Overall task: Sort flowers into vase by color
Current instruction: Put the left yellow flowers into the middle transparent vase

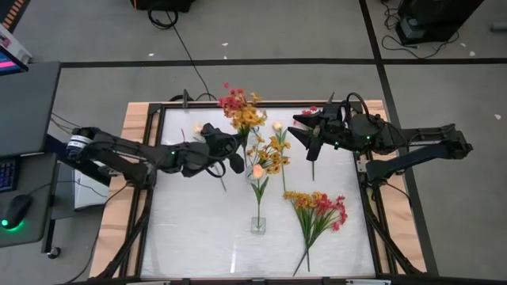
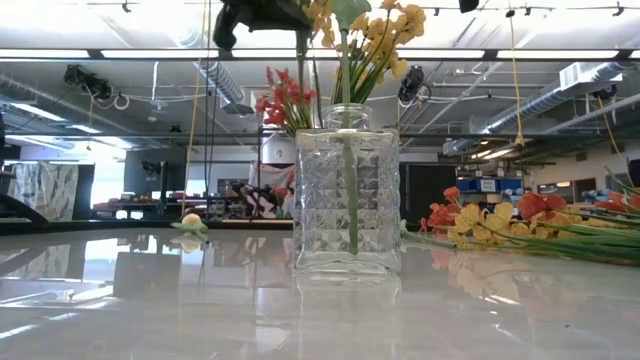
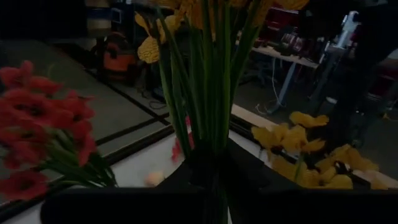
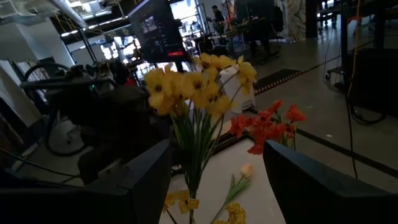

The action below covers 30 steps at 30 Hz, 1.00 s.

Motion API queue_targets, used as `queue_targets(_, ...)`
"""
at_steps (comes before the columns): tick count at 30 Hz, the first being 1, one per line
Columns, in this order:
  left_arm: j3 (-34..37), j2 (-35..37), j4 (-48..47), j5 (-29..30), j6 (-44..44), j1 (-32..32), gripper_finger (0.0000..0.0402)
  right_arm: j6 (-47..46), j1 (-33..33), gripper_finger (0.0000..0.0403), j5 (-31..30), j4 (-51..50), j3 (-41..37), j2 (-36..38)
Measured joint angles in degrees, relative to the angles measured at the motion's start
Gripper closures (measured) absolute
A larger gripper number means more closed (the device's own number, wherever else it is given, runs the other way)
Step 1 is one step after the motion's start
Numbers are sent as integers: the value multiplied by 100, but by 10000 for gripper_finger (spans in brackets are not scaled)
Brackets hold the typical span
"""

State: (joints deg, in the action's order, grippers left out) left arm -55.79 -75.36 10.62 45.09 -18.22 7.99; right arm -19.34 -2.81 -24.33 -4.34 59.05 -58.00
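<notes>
The left gripper [image 1: 235, 147], clenched on a yellow sprig [image 1: 247, 119], holds it above the glass vase [image 1: 258, 224] (1 stem already inside), the right gripper [image 1: 310, 131] hangs released, and mixed flowers [image 1: 318, 209] remain on the bench [image 1: 190, 229].

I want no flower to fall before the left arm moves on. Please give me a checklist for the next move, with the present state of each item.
1. Left gripper shut on the yellow sprig: ok.
2. Glass vase upright: ok.
3. Sprig's stem end inside the vase neck: cannot tell.
4. Right gripper open and holding nothing: ok.
5. All flowers sorted: not ok, a red-and-yellow bunch lies on the table.
</notes>
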Motion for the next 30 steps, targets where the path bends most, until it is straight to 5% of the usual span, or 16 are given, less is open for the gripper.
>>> queue_targets(30, -4, -868, 672, -134, 386, 37, 379, 1, 0, 142, 0, 0, 0, 0)
